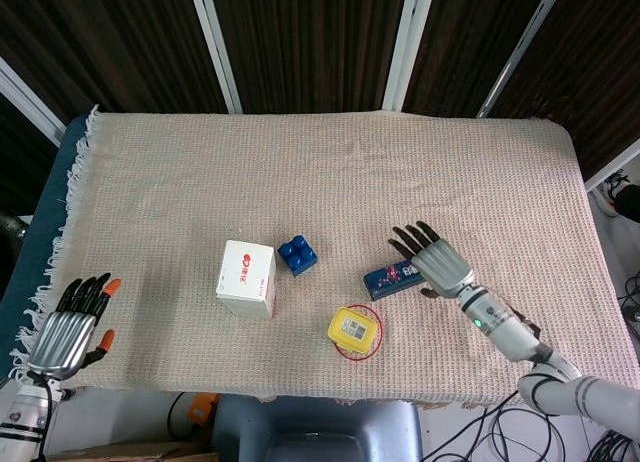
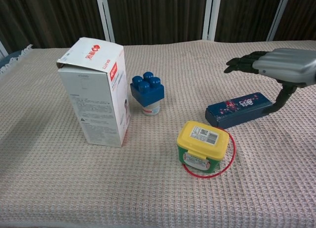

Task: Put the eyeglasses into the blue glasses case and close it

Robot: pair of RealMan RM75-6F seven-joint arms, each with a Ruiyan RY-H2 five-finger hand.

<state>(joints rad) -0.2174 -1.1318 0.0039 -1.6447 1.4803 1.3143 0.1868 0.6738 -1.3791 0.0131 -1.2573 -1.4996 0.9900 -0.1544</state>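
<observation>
Right hand (image 2: 284,70) hovering over the closed blue case (image 2: 239,109), fingers spread, holding nothing; left hand (image 1: 65,332) held open above the table's (image 1: 330,172) edge.

beige cloth-covered table (image 1: 330,162) with glasses case (image 1: 392,277), carton (image 1: 247,278), tub (image 1: 354,329), block (image 1: 297,255)

Both views bright, evenly lit from above. Shadows soft and short beside white cardboard box (image 2: 94,90) and yellow-lidded container (image 2: 203,146). No glare. Focus sharp; dark curtain background dim. Head view slightly curved at edges.
</observation>
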